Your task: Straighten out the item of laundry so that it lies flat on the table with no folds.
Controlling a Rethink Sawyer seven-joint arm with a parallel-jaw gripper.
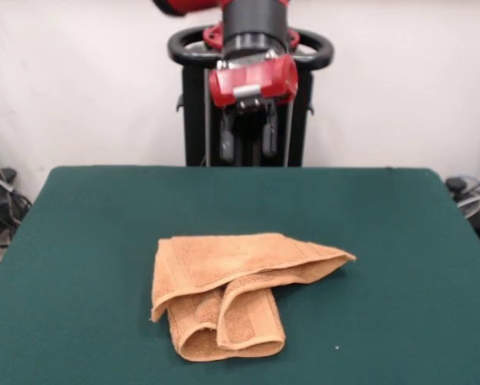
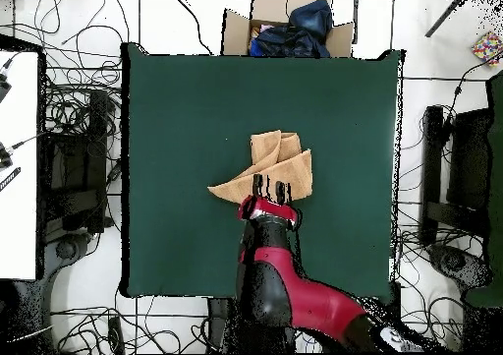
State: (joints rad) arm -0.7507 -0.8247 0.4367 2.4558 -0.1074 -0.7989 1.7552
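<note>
The orange-tan towel (image 1: 224, 281) lies folded over itself near the middle of the green table (image 1: 79, 241). One corner points out to the right and two folded flaps hang toward the front edge. In the overhead view the towel (image 2: 280, 159) is a bunched shape with a point to the left, on the table (image 2: 177, 125). My gripper (image 1: 248, 143) hangs high above the table's far side, open and empty, with both black fingers pointing down. From above, the gripper (image 2: 270, 188) overlaps the towel's edge nearest the robot's base.
The black pedestal (image 1: 304, 120) stands behind the table's far edge. A cardboard box (image 2: 285, 31) with dark things in it sits past the table's far side in the overhead view. Cables (image 2: 79, 125) and equipment lie on the floor on both sides.
</note>
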